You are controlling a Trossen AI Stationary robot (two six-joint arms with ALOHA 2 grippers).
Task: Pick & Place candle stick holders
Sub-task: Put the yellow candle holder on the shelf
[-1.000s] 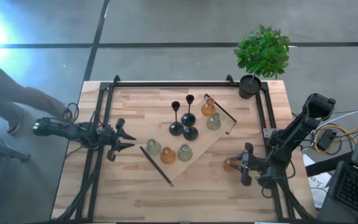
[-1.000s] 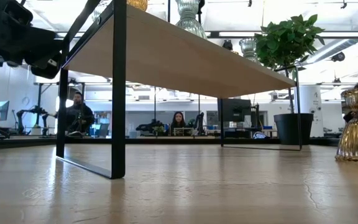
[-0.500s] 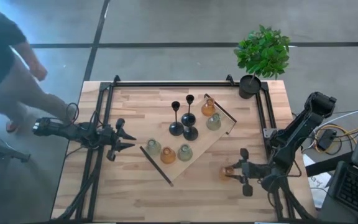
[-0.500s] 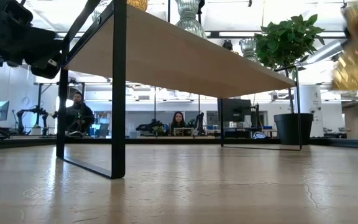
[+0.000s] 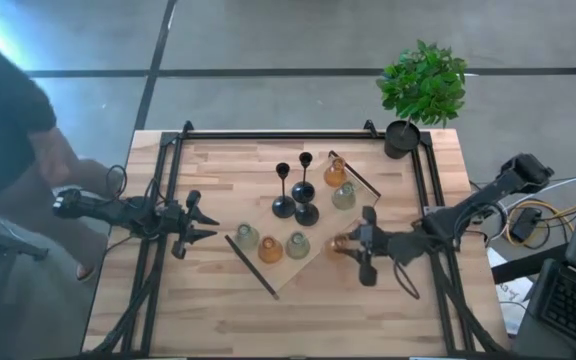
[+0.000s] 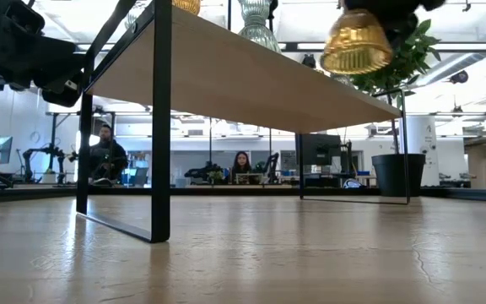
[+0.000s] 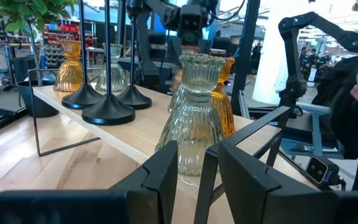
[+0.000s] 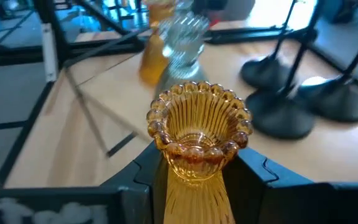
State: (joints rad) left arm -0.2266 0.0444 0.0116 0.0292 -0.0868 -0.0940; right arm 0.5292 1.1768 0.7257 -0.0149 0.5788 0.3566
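Right tool [image 5: 353, 247] clamps an amber glass candle holder [image 5: 340, 245] by its narrow waist — ribbed, slippery, breakable; left tool [image 5: 200, 222] spread apart.

A low wooden shelf [image 5: 353, 222] on black legs is carried by the wooden counter [image 5: 228, 310]; a potted plant [image 5: 408, 120] is set at its corner.

Holders [image 5: 298, 205] on shelf [image 5: 320, 250] mid-table; plant [image 5: 423, 85] far-right corner.
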